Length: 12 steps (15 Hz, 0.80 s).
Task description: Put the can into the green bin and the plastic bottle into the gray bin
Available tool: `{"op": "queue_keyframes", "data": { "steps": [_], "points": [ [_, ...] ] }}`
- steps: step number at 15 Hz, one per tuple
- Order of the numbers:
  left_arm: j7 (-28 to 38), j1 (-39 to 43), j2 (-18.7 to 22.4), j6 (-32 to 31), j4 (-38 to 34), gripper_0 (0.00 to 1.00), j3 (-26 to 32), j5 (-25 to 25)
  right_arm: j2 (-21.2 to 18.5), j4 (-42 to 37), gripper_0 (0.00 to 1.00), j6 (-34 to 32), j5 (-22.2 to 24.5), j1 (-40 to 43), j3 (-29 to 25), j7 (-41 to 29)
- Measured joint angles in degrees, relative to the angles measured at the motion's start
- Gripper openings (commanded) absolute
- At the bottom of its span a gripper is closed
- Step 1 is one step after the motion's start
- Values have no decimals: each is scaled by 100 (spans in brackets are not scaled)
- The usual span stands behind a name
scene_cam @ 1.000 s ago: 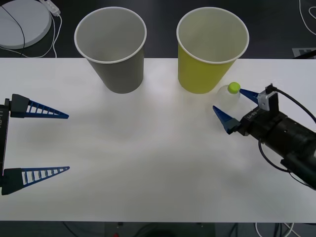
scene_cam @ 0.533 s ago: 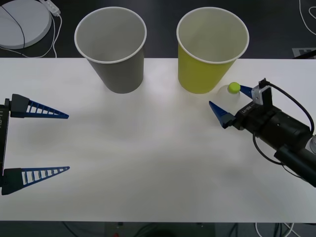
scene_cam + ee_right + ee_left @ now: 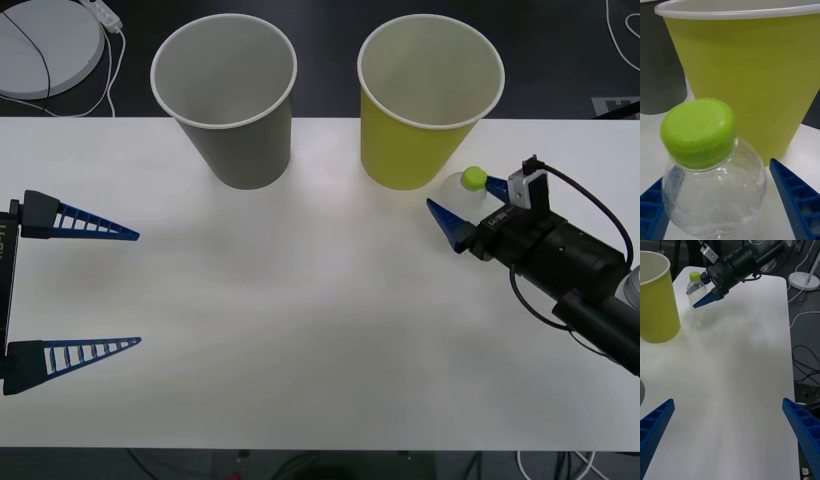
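A small clear plastic bottle [image 3: 462, 197] with a lime-green cap stands upright on the white table, just in front of the yellow-green bin [image 3: 428, 100] and to its right. My right gripper [image 3: 462, 198] is open, with one blue finger on each side of the bottle [image 3: 717, 180]. One finger [image 3: 795, 198] stands a little apart from it. The gray bin [image 3: 232, 100] stands left of the green bin [image 3: 748, 67]. My left gripper [image 3: 137, 289] waits open at the table's left edge. The can is out of view.
A white round base [image 3: 45, 42] with a cable lies on the dark floor behind the table's far left corner. The white table [image 3: 300, 330] stretches bare between the two arms. The two bins stand close to its back edge.
My right gripper has crept forward and slightly toward the green bin, so the bottle now sits deeper between its fingers. The bottle, the bins and the left arm have not moved.
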Motion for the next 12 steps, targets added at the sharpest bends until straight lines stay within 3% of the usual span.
{"op": "queue_keyframes", "data": {
  "steps": [12],
  "points": [
    [0, 0, 0, 0, 0, 100, 0, 0, 43, -7, 0, -1, -6, -16, -3, -13]
  ]
}}
